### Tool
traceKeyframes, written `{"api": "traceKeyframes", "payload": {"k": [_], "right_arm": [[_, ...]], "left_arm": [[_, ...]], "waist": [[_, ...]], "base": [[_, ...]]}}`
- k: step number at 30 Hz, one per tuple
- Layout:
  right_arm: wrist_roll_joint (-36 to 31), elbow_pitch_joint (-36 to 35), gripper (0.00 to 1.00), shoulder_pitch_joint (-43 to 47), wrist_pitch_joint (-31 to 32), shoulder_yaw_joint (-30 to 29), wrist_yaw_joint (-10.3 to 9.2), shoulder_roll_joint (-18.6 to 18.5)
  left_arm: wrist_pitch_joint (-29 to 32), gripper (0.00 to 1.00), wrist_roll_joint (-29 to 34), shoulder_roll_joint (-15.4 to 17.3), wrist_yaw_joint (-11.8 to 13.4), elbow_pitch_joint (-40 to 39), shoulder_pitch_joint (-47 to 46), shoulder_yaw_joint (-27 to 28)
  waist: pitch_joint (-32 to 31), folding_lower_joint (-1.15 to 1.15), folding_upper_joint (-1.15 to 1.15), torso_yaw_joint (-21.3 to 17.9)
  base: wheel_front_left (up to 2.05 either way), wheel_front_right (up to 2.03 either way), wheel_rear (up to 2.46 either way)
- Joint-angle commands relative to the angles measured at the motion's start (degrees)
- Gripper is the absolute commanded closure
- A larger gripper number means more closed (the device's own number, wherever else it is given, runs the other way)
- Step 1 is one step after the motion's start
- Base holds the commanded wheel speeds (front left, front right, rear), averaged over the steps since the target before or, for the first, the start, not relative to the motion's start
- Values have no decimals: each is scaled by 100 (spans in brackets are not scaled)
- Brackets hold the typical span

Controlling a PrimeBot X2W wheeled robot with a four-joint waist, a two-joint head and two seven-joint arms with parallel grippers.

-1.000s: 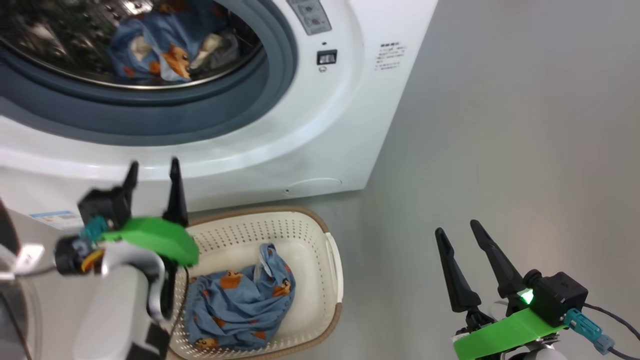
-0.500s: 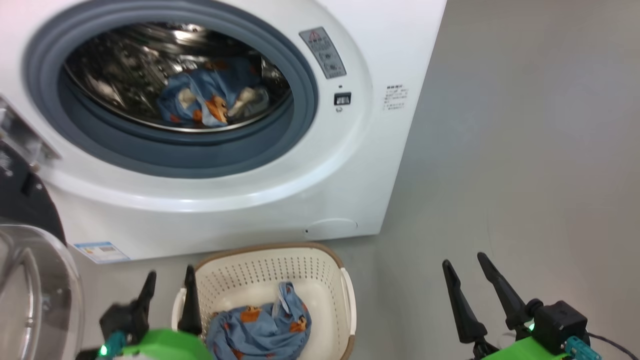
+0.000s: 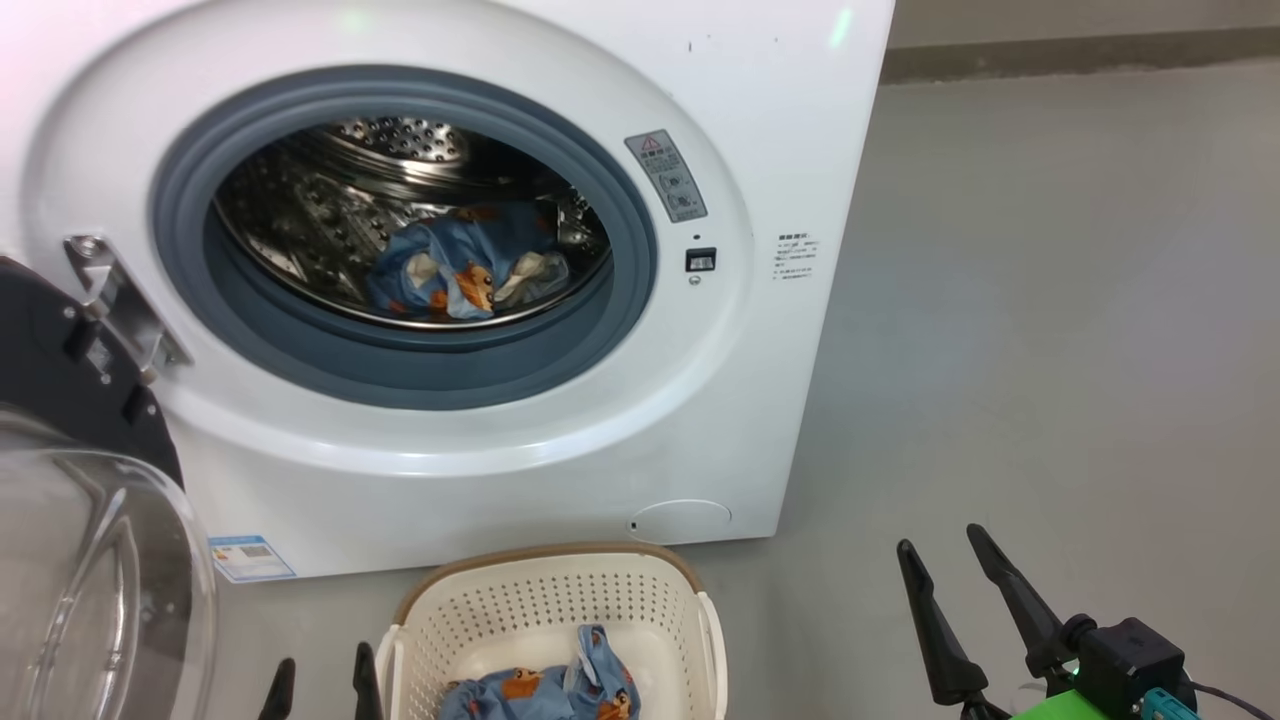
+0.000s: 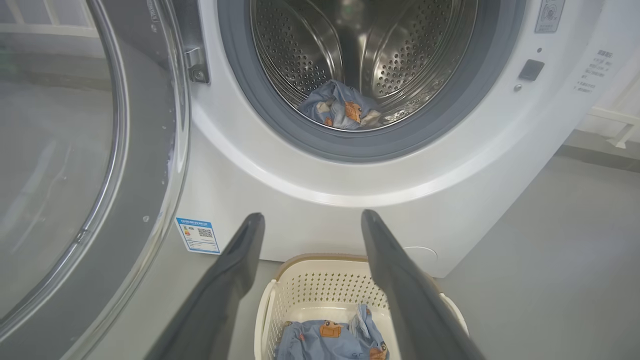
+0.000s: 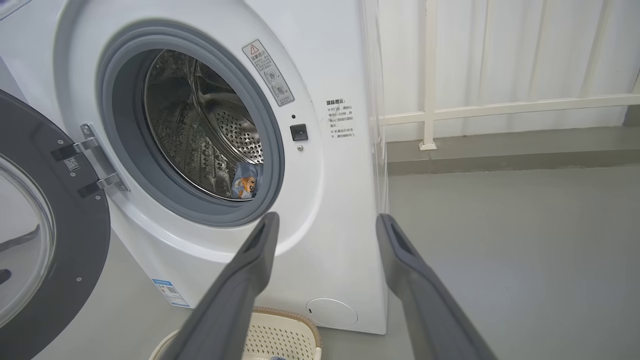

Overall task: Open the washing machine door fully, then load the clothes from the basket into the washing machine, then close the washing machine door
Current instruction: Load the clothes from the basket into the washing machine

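Two bundles of laundry are in sight, one loaded and one waiting. Farthest left, the large round glossy black washing machine door (image 3: 60, 380) with its bulging clear glass window stands swung wide on a metal hinge (image 3: 115, 300). The left hand (image 4: 312, 216) sits low, just beside the left side of the basket. Its two long dark fingers are spread apart with nothing between them. In the left wrist view they point at the machine's white front.

Next comes the big white front-loading washing machine (image 3: 480, 470) with a small blue label (image 3: 252, 557) low on its front. Inside its grey-blue rubber gasket (image 3: 420, 370), the perforated steel drum (image 3: 330, 210) holds some of the clothes (image 3: 455, 270). These are light-blue fabric printed with orange-and-brown figures, with a bit of white showing, lying at the bottom near the opening.

On the floor right in front of the machine stands the small cream-white perforated plastic basket (image 3: 545, 610) with a brown woven-look rim. A second light-blue bundle (image 3: 560, 692) of the same print lies in its bottom (the head view cuts off its near part).

Well to the right of the basket, the right hand (image 3: 940, 545) hangs over the bare grey floor (image 3: 1050, 350). Its fingers are also held wide, gripping nothing and touching nothing. In the right wrist view a white railing (image 5: 430, 115) runs behind the machine's right side.
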Motion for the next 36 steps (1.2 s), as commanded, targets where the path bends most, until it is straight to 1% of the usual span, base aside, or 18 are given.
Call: {"api": "traceKeyframes", "payload": {"k": [1, 6, 13, 36], "right_arm": [[27, -148, 0, -33, -28, 97, 52, -52], [-2, -148, 0, 22, -28, 69, 52, -32], [-35, -163, 0, 94, -28, -16, 52, -19], [-34, -128, 0, 357, -28, -154, 52, 19]], "left_arm": [[-37, 0, 48, 56, 51, -214, -26, 145], [-37, 0, 35, 56, 89, -356, 154, 135], [-37, 0, 111, 56, 42, -543, 375, 212], [-37, 0, 302, 56, -1, -949, 594, 299]], "waist": [[-58, 0, 0, 56], [-120, 0, 0, 116], [-183, 0, 0, 173], [-342, 0, 0, 192]], "base": [[0, 0, 0], [0, 0, 0], [0, 0, 0], [0, 0, 0]]}}
